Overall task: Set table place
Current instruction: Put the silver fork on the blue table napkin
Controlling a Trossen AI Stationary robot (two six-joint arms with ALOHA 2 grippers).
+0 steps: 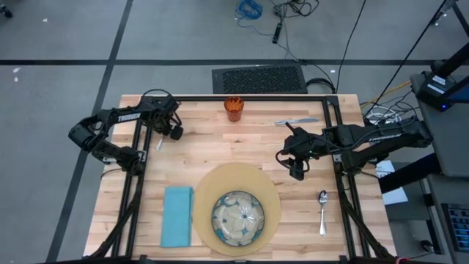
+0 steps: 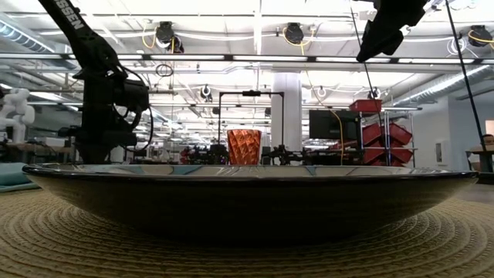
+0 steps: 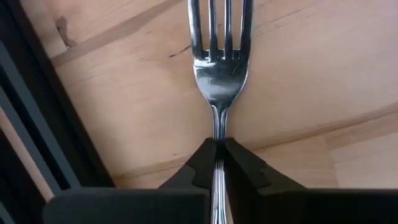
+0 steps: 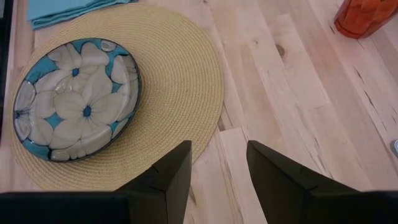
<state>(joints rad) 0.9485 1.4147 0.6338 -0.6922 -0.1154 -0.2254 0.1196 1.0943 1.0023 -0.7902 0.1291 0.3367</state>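
Observation:
My left gripper is at the table's far left, shut on a metal fork whose tines point away from the fingers. My right gripper is open and empty, held above the table right of the tan mat. The blue-green flowered dish sits on the mat. The teal napkin lies flat left of the mat. The spoon lies right of the mat. The knife lies at the far right. The orange cup stands at the far edge. My left gripper pinches the fork's handle, just behind the neck, between its two fingertips. The fingers point down across the fork, and the tines stick out past them over the wood. Whether the fork touches the table, I cannot tell.
A black metal frame runs along the table's left, far and right sides. Bare wood lies between the mat and the far edge.

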